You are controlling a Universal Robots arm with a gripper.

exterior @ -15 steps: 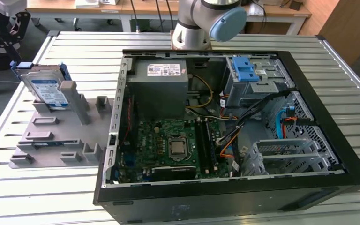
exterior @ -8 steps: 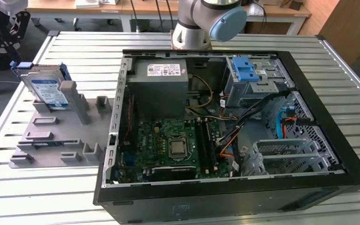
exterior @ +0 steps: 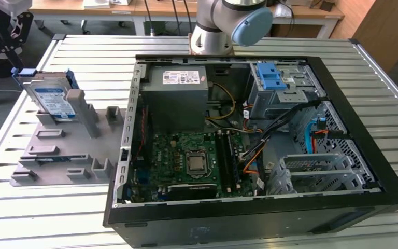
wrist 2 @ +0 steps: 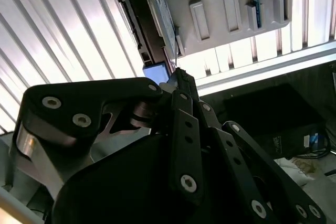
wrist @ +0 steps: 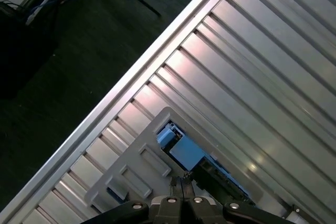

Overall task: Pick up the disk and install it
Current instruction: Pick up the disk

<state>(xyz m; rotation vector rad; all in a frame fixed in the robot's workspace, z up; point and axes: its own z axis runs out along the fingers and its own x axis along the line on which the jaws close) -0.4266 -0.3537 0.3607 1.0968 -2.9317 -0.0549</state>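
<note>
so the pincer [wrist: 181, 184] is hanging right over the disk [exterior: 50, 97] with its two fingers pinched together and nothing between them, so it isn't gripping anything; in both wrist views the tips are pointing at the blue end of the disk's carrier frame, close to it, though I can't tell if they're touching; the disk is standing on edge in a slot of the grey holder [exterior: 71, 142], tilting a little, with its label facing the camera in the exterior view; my guess is it's being parked upright like that so the top edge is sticking out free for fingers to come down on either side, instead of prying it off something flat; the holder is sitting on the slatted metal surface [exterior: 60, 218], just beside the open computer case [exterior: 254, 220], on the exterior view's left; the case is lying on its side with the panel off, presumably so everything inside is facing up and reachable from above; the drive cage [exterior: 299, 85] with a blue bracket [exterior: 271, 78] is sitting in a far corner of the case, well apart from the disk; so job-wise the disk is waiting in its holder, not picked up yet
</note>
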